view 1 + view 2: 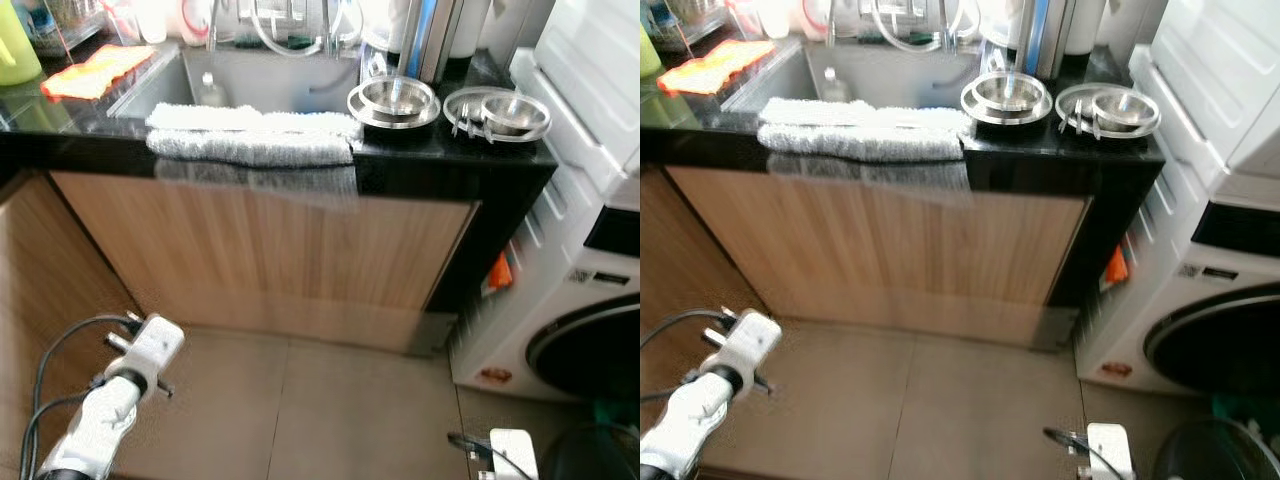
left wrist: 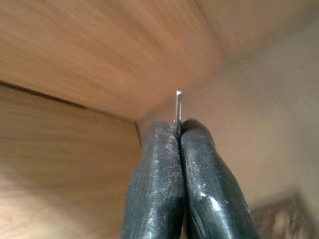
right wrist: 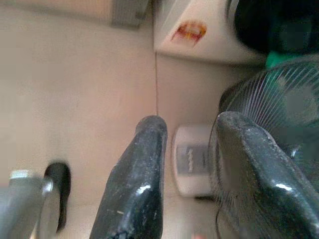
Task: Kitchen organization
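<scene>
steel bowls (image 1: 394, 97) sat nested on plates at one o'clock, counter edge (image 1: 300, 175) ahead; left gripper (image 2: 178, 130) pinched a thin metal blade (image 2: 178, 107), right gripper (image 3: 192, 132) gaped over a white object on the floor (image 3: 75, 99).

Glossy black stone counter (image 1: 455, 160) carries shiny steel bowls (image 1: 395, 98) on steel plates (image 1: 497, 113) and a nubby grey-white cloth towel (image 1: 252, 135). Below, a matt wood-grain cabinet (image 1: 270, 250) meets smooth beige floor tiles (image 1: 330, 410). Alongside stands a smooth white washer (image 1: 560, 300). Black fingers (image 2: 159, 184) look rubbery, faintly scuffed.
</scene>
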Robot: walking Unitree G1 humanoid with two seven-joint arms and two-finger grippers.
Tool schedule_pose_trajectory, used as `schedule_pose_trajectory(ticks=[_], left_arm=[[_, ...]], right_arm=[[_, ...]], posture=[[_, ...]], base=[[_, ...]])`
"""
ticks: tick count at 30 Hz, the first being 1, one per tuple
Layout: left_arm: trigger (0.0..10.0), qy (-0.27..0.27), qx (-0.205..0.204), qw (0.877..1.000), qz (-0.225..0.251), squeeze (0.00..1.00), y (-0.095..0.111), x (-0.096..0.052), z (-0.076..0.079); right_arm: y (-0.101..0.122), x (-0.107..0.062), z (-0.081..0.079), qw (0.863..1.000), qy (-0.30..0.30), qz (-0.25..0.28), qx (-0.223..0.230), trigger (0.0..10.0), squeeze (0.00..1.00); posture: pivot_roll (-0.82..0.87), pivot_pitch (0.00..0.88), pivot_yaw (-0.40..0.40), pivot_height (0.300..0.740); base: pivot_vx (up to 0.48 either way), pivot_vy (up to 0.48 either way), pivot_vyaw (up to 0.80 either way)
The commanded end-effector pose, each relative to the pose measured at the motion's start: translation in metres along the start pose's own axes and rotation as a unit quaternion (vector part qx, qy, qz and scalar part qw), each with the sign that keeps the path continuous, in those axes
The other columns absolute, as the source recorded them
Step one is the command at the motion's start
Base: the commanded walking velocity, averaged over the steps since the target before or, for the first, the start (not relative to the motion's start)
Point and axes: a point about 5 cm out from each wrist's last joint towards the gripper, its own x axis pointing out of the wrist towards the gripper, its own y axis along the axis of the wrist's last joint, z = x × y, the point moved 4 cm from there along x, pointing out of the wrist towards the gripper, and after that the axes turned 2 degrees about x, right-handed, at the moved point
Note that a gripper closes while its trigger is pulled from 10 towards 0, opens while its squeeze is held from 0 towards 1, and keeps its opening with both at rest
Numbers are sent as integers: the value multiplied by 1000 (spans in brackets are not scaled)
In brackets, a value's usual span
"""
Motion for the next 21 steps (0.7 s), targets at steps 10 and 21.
schedule_pose_trajectory(ticks=[10,21], left_arm=[[10000,-92,50,978,-179,0,-89,-34,59],[10000,-15,-309,914,-263,0,-116,-56,91]], right_arm=[[-59,-14,-5,994,27,-108,-11,10000,0],[-71,-19,-10,986,31,-142,86,10000,0]], posture=[[-61,84,-11,740],[-55,92,-22,740]], base=[[0,0,0],[0,0,0]])
